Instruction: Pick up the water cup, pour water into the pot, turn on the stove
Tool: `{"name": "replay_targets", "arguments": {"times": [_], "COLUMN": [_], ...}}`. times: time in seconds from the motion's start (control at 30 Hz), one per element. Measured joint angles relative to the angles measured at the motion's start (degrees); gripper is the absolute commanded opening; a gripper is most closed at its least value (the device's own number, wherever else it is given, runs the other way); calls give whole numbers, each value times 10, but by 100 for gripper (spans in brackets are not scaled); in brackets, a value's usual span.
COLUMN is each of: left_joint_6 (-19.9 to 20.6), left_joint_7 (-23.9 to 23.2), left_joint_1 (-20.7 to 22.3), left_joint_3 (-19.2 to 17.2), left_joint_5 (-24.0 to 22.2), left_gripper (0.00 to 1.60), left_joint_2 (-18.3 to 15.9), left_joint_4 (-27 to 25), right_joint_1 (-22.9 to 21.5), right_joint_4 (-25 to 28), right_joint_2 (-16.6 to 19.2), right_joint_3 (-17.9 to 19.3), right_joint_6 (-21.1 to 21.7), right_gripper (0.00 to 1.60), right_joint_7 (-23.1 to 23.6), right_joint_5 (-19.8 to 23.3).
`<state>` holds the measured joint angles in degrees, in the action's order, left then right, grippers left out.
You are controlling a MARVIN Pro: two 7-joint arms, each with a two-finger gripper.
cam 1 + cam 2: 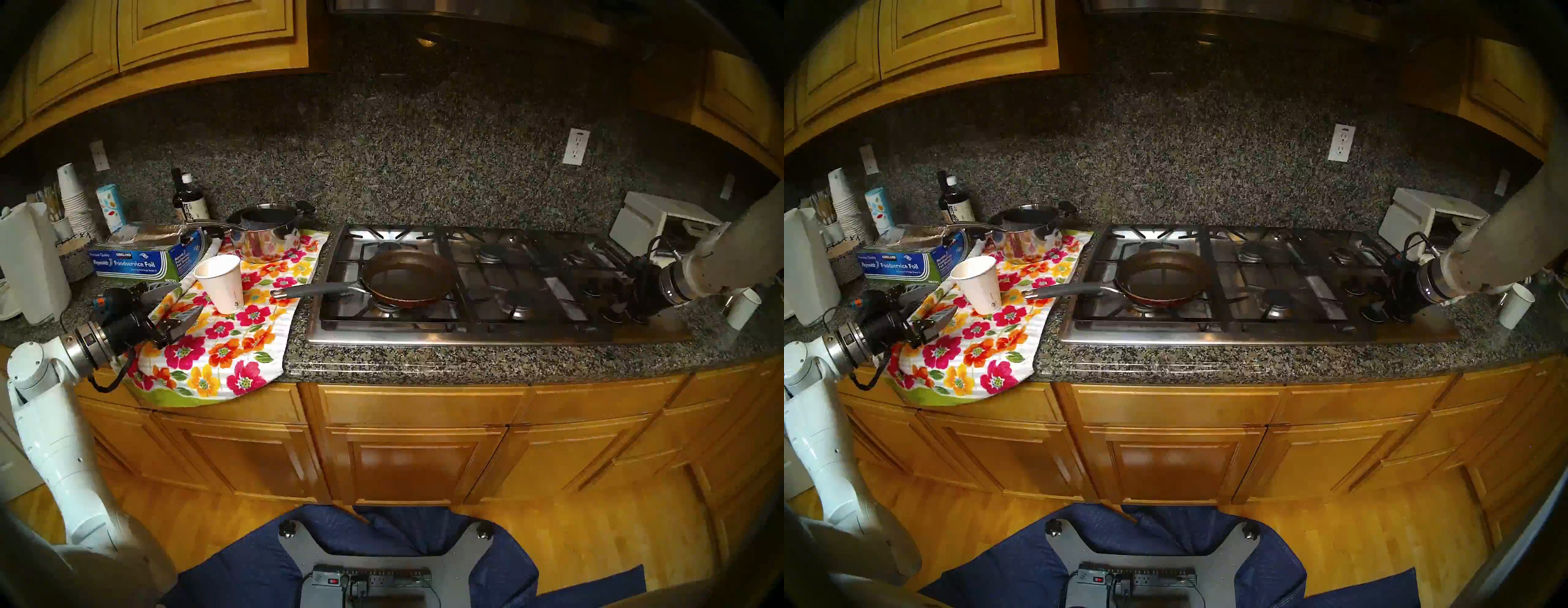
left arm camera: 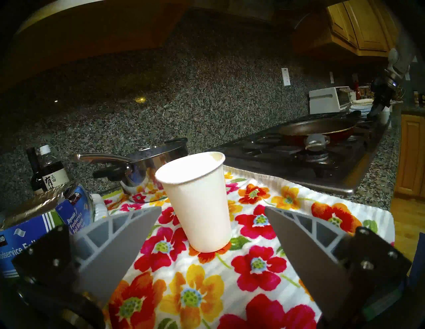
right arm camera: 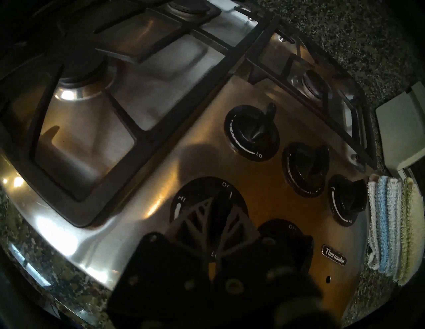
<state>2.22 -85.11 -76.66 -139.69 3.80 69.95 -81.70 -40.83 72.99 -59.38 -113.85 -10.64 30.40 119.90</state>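
Water cup (image 2: 197,204) stands upright on the floral towel (image 2: 257,264), just ahead of the left gripper (image 2: 212,212), whose jaws gape apart around nothing. The right wrist view shows the right gripper (image 3: 218,204) clenched over a stove (image 1: 530,335) knob (image 3: 208,220). The pot (image 1: 409,276) sits on the towel; whether it holds water, I cannot tell.

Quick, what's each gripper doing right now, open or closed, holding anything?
Left gripper: open, empty, the paper cup standing free just beyond its fingertips.
Right gripper: shut on a stove knob.
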Motion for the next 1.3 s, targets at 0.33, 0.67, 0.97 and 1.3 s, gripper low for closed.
{"name": "replay_targets", "arguments": {"times": [0.33,0.67,0.97,1.3], "left_joint_6": [0,0,0,0], "left_joint_7": [0,0,0,0], "left_joint_1": [0,0,0,0], "left_joint_3": [0,0,0,0], "left_joint_5": [0,0,0,0], "left_gripper": [160,160,160,160], "left_joint_2": [0,0,0,0], "left_joint_4": [0,0,0,0], "right_joint_1": [6,9,8,9], "right_joint_4": [-4,-6,0,1], "right_joint_2": [-19,-29,-39,-50], "right_joint_3": [-8,-15,-22,-34], "right_joint_6": [-15,-29,-45,-69], "right_gripper": [0,0,0,0], "right_joint_7": [-2,-3,-8,-11], "right_joint_5": [-36,-62,-85,-117]}}
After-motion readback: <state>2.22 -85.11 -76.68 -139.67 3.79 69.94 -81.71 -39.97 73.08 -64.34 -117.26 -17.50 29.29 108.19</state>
